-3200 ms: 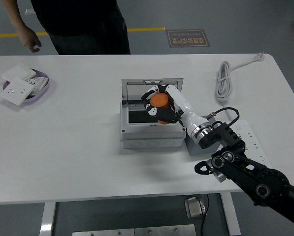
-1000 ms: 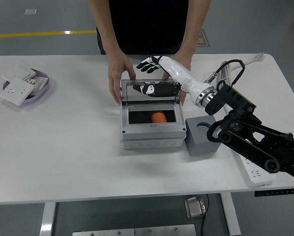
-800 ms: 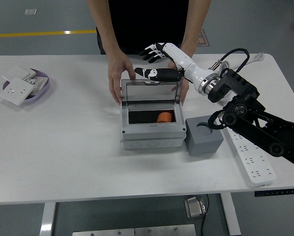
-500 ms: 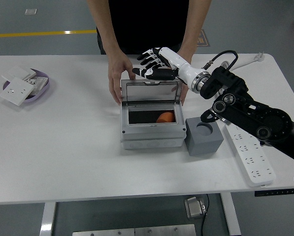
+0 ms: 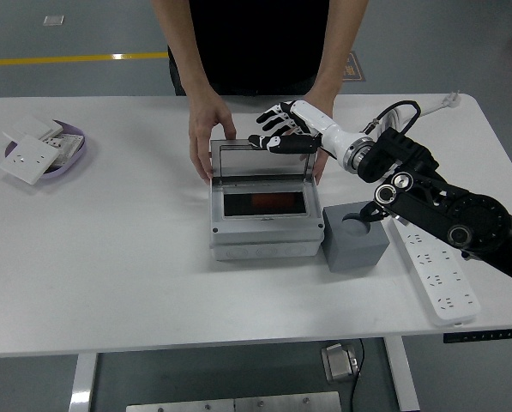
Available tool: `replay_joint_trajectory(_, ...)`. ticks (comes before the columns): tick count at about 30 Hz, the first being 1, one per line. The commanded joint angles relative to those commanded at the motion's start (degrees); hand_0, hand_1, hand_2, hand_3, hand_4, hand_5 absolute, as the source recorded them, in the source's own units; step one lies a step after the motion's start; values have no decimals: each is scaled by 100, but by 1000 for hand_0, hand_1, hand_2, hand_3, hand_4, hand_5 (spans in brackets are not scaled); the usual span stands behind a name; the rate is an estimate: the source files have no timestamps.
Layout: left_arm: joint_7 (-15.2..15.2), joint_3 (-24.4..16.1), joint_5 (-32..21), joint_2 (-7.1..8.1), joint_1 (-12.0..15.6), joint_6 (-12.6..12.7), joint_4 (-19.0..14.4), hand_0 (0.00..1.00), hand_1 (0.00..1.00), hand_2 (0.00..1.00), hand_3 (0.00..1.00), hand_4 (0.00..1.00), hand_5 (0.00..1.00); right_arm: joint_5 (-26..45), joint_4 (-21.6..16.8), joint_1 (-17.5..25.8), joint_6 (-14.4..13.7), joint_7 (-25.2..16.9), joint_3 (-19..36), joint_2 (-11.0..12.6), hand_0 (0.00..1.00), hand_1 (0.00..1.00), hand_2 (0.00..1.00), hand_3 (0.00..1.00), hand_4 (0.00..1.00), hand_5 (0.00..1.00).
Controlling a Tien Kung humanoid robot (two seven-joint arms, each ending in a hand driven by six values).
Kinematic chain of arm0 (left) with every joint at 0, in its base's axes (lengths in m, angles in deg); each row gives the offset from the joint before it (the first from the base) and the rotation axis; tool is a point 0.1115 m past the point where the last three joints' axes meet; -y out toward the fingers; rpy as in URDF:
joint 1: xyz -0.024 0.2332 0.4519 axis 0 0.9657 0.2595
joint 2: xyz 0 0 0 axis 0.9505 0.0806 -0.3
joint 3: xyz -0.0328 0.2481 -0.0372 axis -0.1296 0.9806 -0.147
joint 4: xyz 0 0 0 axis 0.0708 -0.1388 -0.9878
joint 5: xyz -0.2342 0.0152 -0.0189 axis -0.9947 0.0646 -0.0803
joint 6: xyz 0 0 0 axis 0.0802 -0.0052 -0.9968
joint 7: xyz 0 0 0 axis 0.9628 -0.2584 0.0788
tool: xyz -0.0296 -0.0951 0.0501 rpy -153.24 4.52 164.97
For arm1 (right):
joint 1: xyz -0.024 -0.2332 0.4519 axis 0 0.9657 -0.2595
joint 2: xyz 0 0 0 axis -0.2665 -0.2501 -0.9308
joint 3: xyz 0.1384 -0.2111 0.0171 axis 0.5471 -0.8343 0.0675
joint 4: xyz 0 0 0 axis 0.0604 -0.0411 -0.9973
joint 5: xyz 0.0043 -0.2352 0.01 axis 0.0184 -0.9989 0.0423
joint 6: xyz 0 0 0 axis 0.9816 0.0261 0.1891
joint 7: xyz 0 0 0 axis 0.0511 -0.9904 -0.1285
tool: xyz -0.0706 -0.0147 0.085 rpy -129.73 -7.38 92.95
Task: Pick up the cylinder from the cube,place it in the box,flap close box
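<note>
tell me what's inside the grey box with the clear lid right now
Through the opening of the grey box, only a dim orange-red smear shows in the dark interior. Shadow hides its shape, so the orange cylinder cannot be made out clearly.

Bright, even indoor light from above; sharp picture with soft shadows.

The white table [image 5: 110, 257] is evenly lit and close to washed out, with no hard glare spots. Faint, soft-edged shadows lie just beside the grey box [image 5: 262, 232] and the grey cube [image 5: 355, 245], falling toward the near edge. The tilted clear lid [image 5: 262, 167] carries a pale sheen, and a dim orange tint shows in the box's opening. The inside of the box is dark. The robot's right hand [image 5: 283, 136] looks slightly soft at the fingertips. The table's far edge bows gently, a mild wide-angle curve. The floor [image 5: 427, 43] beyond is dimmer and grey.
</note>
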Motion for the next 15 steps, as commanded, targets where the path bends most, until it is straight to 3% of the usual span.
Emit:
replay_joint_trajectory(7, 1, -35, 20, 22, 11, 3, 2, 581, 625, 584, 607, 741, 160, -739, -821, 43, 29, 279, -141, 401, 505, 620, 676, 721, 788, 442)
replay_joint_trajectory(15, 4, -37, 25, 26, 12, 3, 3, 582, 625, 583, 607, 741, 160, -1307, -1274, 228, 33, 446, -472, 488, 484, 619, 675, 722, 786, 446)
